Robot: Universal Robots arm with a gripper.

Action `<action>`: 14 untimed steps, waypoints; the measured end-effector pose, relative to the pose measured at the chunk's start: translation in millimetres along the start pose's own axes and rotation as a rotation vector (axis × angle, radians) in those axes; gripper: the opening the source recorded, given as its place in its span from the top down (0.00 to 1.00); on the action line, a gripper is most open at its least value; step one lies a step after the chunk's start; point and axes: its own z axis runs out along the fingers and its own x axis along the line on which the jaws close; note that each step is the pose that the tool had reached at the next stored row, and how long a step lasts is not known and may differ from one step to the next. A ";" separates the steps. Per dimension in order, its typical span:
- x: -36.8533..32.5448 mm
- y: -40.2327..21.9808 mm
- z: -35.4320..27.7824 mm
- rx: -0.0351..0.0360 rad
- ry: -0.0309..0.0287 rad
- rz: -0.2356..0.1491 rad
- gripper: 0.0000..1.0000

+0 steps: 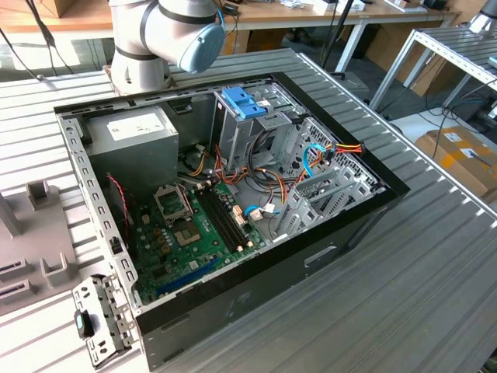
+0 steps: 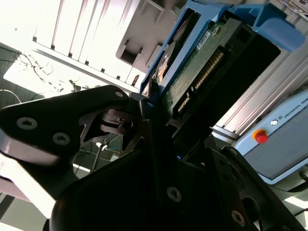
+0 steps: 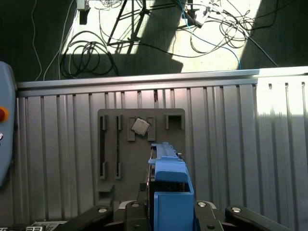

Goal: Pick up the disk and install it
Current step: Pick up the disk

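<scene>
The disk [image 2: 202, 62] is held in the air by my gripper [image 3: 169, 208], which is shut on it. In the second wrist view I see its green circuit-board underside, its connector row and its blue side rails, with a black finger [image 2: 153, 120] pressed on the rail's edge. In the first wrist view the disk's blue rail [image 3: 169, 185] stands up between the two black fingers. It hangs over a grey holder plate [image 3: 108, 159] on the ribbed metal table. The open computer case [image 1: 233, 202] lies on that table in the exterior view.
Inside the case are a grey power-supply box [image 1: 132, 140], a green motherboard [image 1: 190, 233], loose cables and a light-blue tray [image 1: 243, 101] on the drive cage. The holder plate carries a small square chip [image 3: 140, 126]. A pendant with a red button [image 2: 260, 137] lies nearby. Cables cover the floor beyond the table edge.
</scene>
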 end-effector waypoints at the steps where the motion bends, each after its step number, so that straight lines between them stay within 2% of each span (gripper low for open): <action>1: 0.0 -0.8 0.0 0.0000 0.0000 0.000 0.64; 14: -0.8 -14.0 -0.6 -0.0001 0.0000 0.000 0.64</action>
